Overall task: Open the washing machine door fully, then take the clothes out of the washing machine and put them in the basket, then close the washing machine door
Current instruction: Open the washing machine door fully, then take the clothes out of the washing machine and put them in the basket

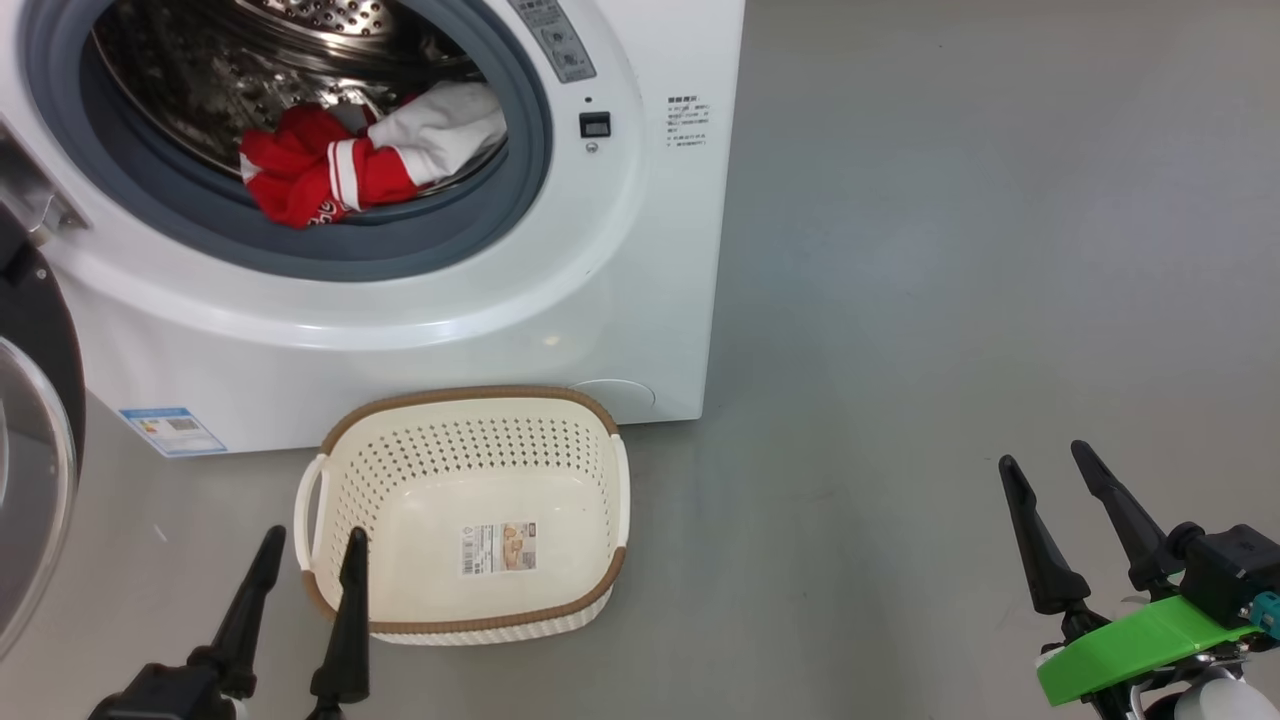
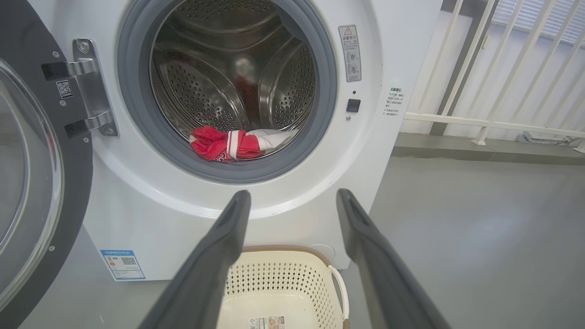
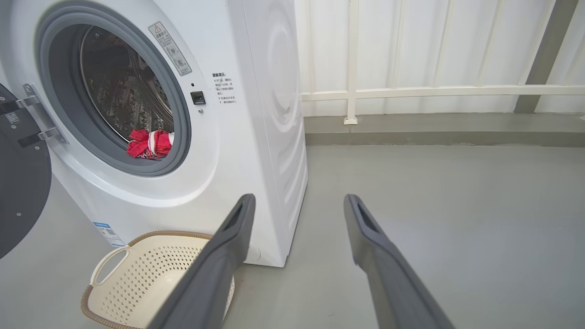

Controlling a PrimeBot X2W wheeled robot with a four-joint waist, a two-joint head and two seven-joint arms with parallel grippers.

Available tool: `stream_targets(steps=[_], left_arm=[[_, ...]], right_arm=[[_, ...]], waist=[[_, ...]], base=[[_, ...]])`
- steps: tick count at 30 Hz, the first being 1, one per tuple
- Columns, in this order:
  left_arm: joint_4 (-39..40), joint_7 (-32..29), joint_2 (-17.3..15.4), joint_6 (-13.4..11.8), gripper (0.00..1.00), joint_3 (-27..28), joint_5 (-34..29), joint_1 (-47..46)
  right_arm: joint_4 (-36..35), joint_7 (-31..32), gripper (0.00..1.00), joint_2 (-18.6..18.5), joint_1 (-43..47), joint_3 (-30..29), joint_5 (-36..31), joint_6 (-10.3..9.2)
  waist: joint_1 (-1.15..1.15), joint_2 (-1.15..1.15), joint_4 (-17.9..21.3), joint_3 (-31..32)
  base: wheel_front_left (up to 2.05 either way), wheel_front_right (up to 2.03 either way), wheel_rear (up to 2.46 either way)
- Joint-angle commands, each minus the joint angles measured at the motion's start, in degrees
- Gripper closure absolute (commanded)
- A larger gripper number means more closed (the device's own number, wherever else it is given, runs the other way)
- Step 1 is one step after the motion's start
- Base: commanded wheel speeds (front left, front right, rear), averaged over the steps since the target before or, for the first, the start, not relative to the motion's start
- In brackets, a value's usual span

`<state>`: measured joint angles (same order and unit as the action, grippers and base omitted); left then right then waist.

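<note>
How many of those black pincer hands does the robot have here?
2. The left gripper is lower left, by the basket; the right gripper is lower right, over the floor.

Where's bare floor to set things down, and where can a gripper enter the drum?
Bare floor stretches right of the washing machine and basket, up to the right gripper. The drum mouth is open above the clothes. Crowded at left: door, basket and left gripper sit close.

Glossy metal drum [image 2: 237, 68], perforated plastic basket [image 1: 560, 440], soft cloth clothes [image 1: 330, 170].
</note>
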<state>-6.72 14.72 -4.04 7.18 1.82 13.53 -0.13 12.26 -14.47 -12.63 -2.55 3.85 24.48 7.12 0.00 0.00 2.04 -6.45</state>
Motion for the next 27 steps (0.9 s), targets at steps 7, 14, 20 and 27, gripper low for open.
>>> stream_targets(steps=[7,14,20,27], left_arm=[[1.4,0.3,-0.5,0.3,0.00,2.0,-1.3,-1.1],[1.8,0.3,-0.4,0.3,0.00,2.1,-0.8,-1.3],[2.1,0.3,-0.6,0.3,0.00,1.9,-0.3,-1.5],[2.1,0.3,-0.7,0.3,0.00,2.0,0.0,-2.0]], right_arm=[[-1.6,-0.5,0.00,-1.1,-0.3,0.6,-0.5,0.36],[-1.6,-0.5,0.00,-1.1,-0.5,0.9,-0.5,0.36],[-1.5,-0.5,0.00,-1.1,-0.7,1.1,-0.5,0.36],[-1.5,-0.5,0.00,-1.0,-1.0,1.2,-0.5,0.36]], waist=[[0.00,0.00,-0.5,0.2],[0.00,0.00,-0.7,-0.1],[0.00,0.00,-0.7,-0.6],[0.00,0.00,-0.7,-1.0]], base=[[0.00,0.00,0.00],[0.06,-0.06,0.00],[0.74,-0.74,0.00],[1.02,-1.02,0.00]])
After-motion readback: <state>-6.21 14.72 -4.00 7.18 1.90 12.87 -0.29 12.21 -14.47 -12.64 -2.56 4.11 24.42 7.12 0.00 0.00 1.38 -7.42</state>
